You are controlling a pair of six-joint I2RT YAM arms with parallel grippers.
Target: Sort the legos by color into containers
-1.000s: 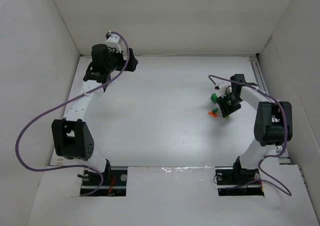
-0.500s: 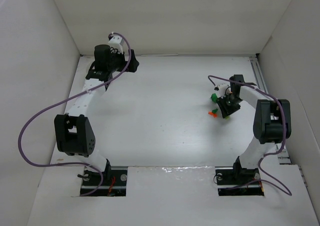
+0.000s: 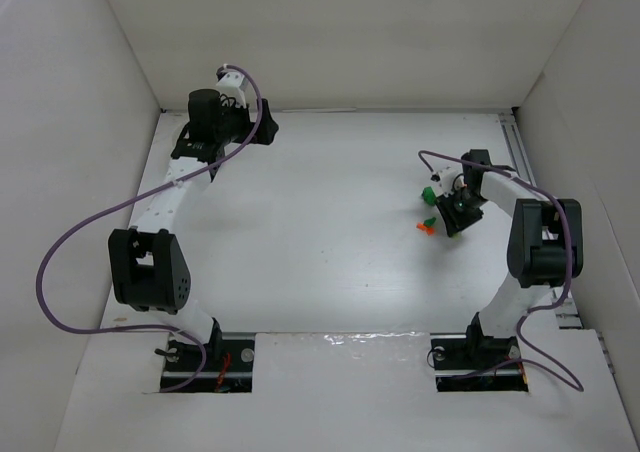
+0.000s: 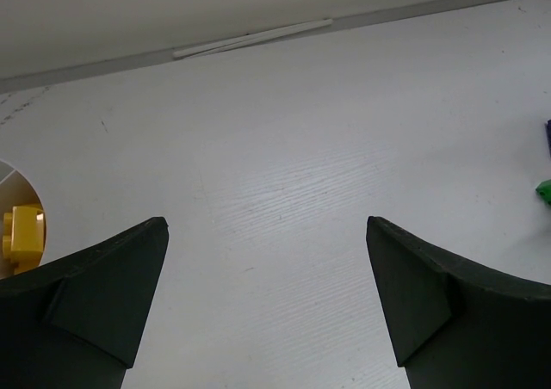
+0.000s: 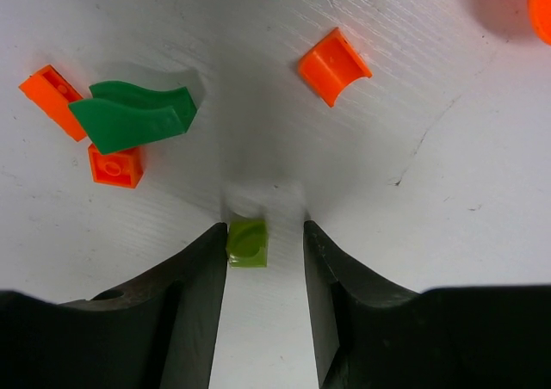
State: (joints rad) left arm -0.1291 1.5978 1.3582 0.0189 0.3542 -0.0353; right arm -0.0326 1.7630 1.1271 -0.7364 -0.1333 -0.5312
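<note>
white table; only its wrist view shows right claw gaping astride olive lego; left claw released.

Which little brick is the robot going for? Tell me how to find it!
Look at the right side of the table, where the right gripper hangs low. Between its fingers sits the yellow-green brick, small and square; its neighbours are orange bricks or a darker green curved piece.
</note>
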